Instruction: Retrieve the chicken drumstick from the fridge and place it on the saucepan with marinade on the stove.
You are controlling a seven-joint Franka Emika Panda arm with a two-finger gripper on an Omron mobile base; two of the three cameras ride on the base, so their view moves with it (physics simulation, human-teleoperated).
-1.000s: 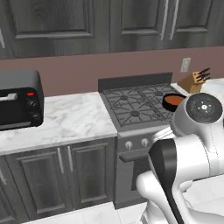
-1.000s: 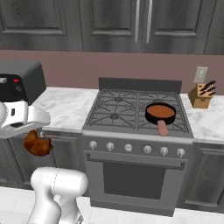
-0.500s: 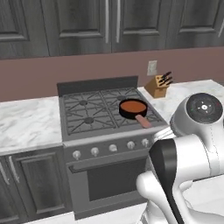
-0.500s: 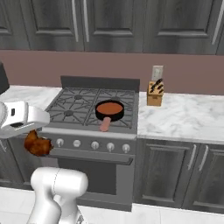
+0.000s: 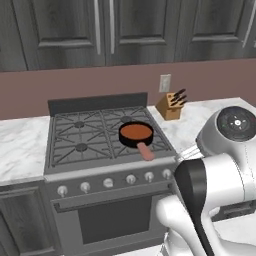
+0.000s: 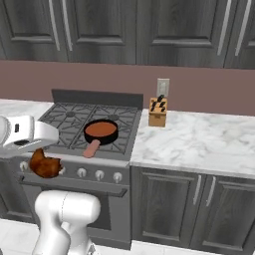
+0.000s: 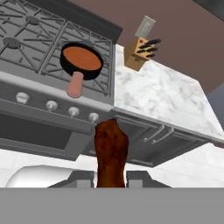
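Tabletop: I see white marble (image 6: 199, 142) right of the stove (image 6: 94, 124); knife block (image 6: 158, 112) at its back edge.
Saucepan with marinade (image 6: 100, 131): stove's front right burner.
End effector (image 7: 111, 177): pinching the chicken drumstick (image 7: 111, 153), off the stove's front edge.

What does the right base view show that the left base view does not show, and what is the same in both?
Right base view alone: the gripper, shut on the chicken drumstick, hanging in front of the stove's knob row, short of the pan; also the long marble counter with dark cabinets beneath it.

Both: a strip of marble counter to the stove's left, the stove, the saucepan with marinade on a front burner with its pale handle toward the camera, the knife block, and the wall outlet.
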